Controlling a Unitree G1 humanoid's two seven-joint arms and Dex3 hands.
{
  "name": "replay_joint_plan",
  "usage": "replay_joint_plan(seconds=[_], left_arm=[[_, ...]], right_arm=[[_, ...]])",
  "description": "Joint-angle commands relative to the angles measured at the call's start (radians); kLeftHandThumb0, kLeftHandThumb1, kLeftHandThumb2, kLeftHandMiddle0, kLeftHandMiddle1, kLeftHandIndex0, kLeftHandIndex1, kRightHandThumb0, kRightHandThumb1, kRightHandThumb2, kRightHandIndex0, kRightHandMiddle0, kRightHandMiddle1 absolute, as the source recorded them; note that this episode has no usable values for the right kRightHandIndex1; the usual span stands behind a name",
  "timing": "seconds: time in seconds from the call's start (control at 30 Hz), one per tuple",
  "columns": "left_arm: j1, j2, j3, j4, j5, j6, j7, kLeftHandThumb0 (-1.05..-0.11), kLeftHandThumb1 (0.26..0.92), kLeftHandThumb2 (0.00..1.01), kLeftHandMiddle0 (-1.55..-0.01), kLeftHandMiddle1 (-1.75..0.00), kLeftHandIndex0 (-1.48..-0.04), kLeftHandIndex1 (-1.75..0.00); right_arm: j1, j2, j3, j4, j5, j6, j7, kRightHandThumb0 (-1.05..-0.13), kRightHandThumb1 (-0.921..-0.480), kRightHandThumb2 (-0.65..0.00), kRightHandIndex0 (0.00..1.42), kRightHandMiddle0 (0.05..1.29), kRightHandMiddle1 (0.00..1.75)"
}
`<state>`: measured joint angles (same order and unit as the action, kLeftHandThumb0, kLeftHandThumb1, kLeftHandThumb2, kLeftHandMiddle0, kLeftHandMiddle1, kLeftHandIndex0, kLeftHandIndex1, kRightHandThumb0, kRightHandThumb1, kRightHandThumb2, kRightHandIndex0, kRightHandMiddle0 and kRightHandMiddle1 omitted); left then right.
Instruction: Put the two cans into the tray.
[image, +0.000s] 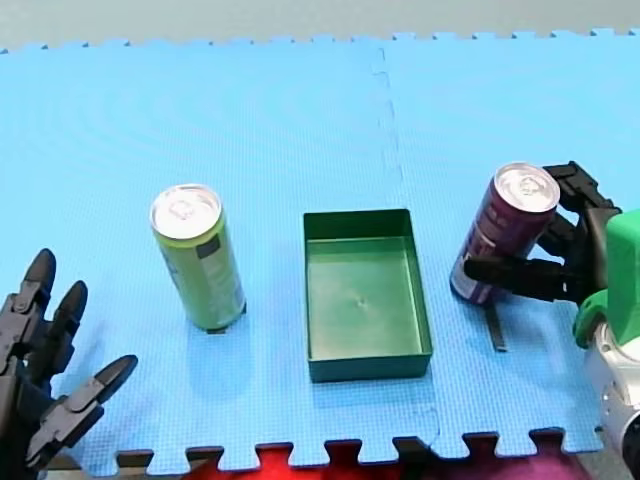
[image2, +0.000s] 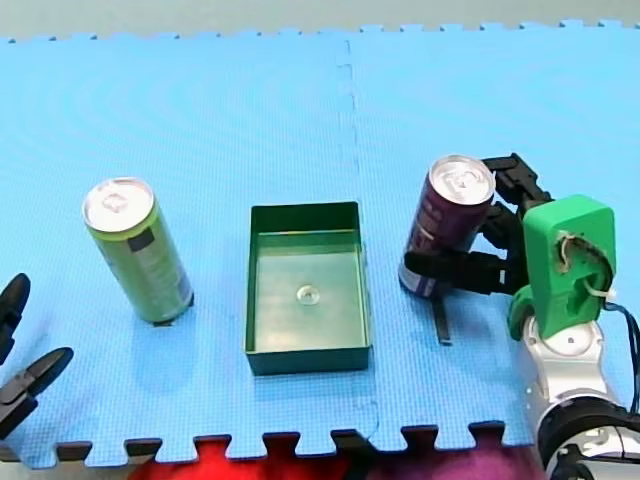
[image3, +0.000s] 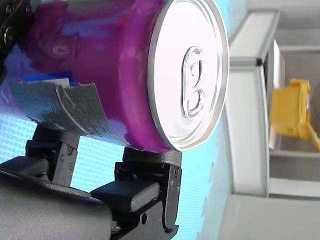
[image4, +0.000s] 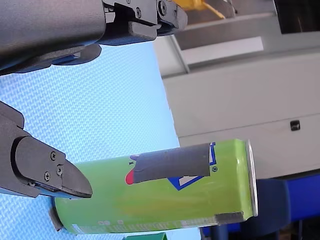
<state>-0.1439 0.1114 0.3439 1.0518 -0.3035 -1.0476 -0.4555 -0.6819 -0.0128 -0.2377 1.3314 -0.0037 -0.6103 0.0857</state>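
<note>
Right of the tray (image: 358, 217), the right robot hand (image: 556, 252) gripped the purple can (image: 503, 232) (the left robot hand (image: 45, 372), well left, held nothing). The can had to clear the tray's wall, kept upright.

You've got a blue foam puzzle mat (image: 250, 120) as the bench top, jigsaw-toothed at near & far edges, w/ a seam (image: 392, 130) running front to back, right of centre. Beyond the far edge there's a plain grey strip (image: 300, 20). Under the near edge is a red-to-magenta surface (image: 290, 468). Wrist views give you pale grey cabinet fronts (image4: 235, 105) w/ a small black latch (image4: 295, 125), plus a yellow object (image3: 287, 112) further back. Light's even, shadows soft.
</note>
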Motion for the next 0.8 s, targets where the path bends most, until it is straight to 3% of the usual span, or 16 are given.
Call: replay_joint_plan(seconds=[0.0,0.27,0.43,0.6,0.77], left_arm=[[-0.001,0.002,0.003,-0.001,-0.005,0.003,0.0,-1.048,0.855,0.0,-0.24,0.0,-0.14,0.0],[-0.006,0.002,0.004,0.002,-0.001,0.008,0.004,-1.048,0.852,0.0,-0.25,-0.01,-0.14,0.0],[-0.008,0.002,0.004,0.003,0.003,0.009,0.008,-1.048,0.852,0.0,-0.25,0.0,-0.14,0.0],[-0.009,0.002,0.001,0.003,0.009,0.01,0.014,-1.048,0.853,0.0,-0.25,0.0,-0.14,0.0],[-0.011,0.001,-0.003,0.002,0.017,0.01,0.022,-1.048,0.854,0.0,-0.25,0.0,-0.14,0.0]], right_arm=[[-0.004,0.004,-0.021,0.0,0.024,0.005,0.018,-0.208,-0.822,-0.024,0.91,0.57,1.75],[-0.021,0.02,-0.087,-0.004,0.1,0.02,0.084,-0.214,-0.818,-0.018,0.93,0.59,1.75],[-0.03,0.024,-0.1,-0.006,0.113,0.02,0.09,-0.213,-0.813,-0.015,0.94,0.59,1.75],[-0.045,0.022,-0.091,-0.014,0.102,0.011,0.075,-0.211,-0.809,-0.012,0.94,0.58,1.75],[-0.058,0.009,-0.037,-0.026,0.037,-0.003,0.002,-0.207,-0.806,-0.01,0.95,0.58,1.75]])
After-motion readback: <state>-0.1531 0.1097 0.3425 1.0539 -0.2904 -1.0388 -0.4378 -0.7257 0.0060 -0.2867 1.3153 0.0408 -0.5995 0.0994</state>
